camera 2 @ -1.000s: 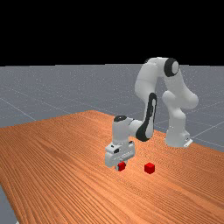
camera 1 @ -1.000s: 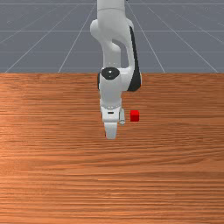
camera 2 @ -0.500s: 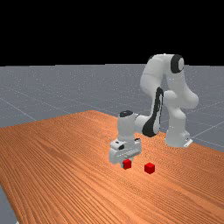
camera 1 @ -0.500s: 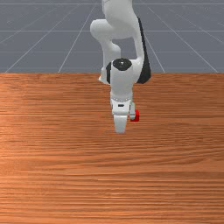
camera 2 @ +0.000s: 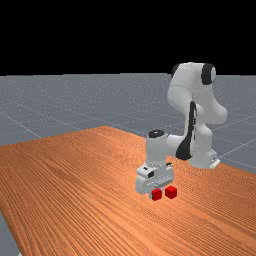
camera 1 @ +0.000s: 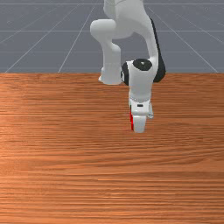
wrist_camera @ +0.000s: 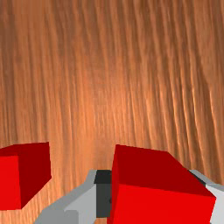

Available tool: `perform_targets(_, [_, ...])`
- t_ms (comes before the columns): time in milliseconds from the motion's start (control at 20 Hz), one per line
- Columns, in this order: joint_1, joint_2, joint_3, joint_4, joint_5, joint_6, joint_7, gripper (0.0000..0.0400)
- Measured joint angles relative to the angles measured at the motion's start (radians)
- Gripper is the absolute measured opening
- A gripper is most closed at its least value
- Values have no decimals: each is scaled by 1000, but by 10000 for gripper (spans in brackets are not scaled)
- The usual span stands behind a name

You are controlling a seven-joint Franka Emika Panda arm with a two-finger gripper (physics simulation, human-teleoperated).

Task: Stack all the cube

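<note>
My gripper (camera 2: 153, 193) hangs low near the table in the far view, shut on a red cube (camera 2: 157, 194). Just to the far view's right of it, a second red cube (camera 2: 171, 192) rests on the table. In the wrist view the gripper (wrist_camera: 153, 187) has one finger on each side of the held cube (wrist_camera: 159, 203); the table cube (wrist_camera: 33, 175) lies beyond one finger, apart from the held one. From the front, the hand (camera 1: 139, 116) hides most of both cubes, with thin red strips along its left side. Whether the held cube touches the table, I cannot tell.
The wooden table (camera 1: 65, 153) spreads around the hand on all sides. In the far view, the arm's base (camera 2: 202, 159) stands at the table's back edge, behind the cubes.
My hand has carried the held cube toward the front view's right and nearer the other cube, passing over that one's place in the front view. It hangs no lower than half a second ago.
</note>
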State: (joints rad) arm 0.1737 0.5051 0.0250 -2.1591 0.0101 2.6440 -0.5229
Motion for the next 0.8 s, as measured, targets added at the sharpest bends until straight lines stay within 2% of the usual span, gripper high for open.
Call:
perform_targets(150, [21, 11, 12, 24, -4, -29, 7, 203])
perform_targets(350, [38, -52, 10, -100, -1, 47, 40, 200])
perform_targets(650, [47, -85, 12, -166, 4, 78, 56, 196])
perform_targets(700, [39, -89, 21, -168, 5, 56, 34, 196])
perform_targets(800, [28, -114, 39, -222, 25, 106, 19, 196])
